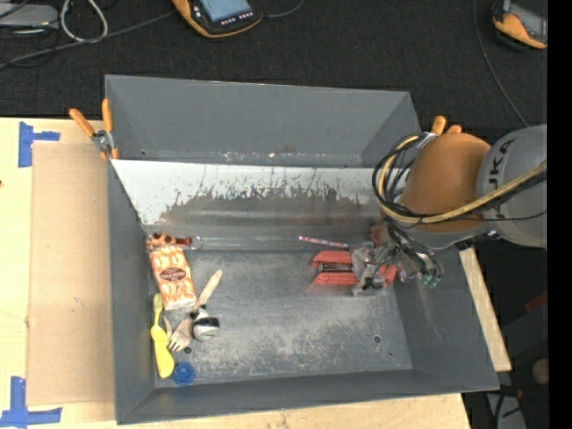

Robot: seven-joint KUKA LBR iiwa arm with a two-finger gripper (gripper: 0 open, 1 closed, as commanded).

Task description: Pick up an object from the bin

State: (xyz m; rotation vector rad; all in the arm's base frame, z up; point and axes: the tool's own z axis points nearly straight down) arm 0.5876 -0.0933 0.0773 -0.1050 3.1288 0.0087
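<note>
My gripper (375,273) is low in the bin's right part, under the orange wrist cover. Its two red fingers point left, with a small dark thing between them. A thin pink stick (322,241) lies just behind the red fingers, near the foot of the back wall.
Along the left wall lie an orange-and-white snack packet (172,275), a pale wooden spatula (208,289), a small metal piece (204,327), a yellow plastic utensil (162,342) and a blue cap (183,374). The arm comes in over the right rim.
</note>
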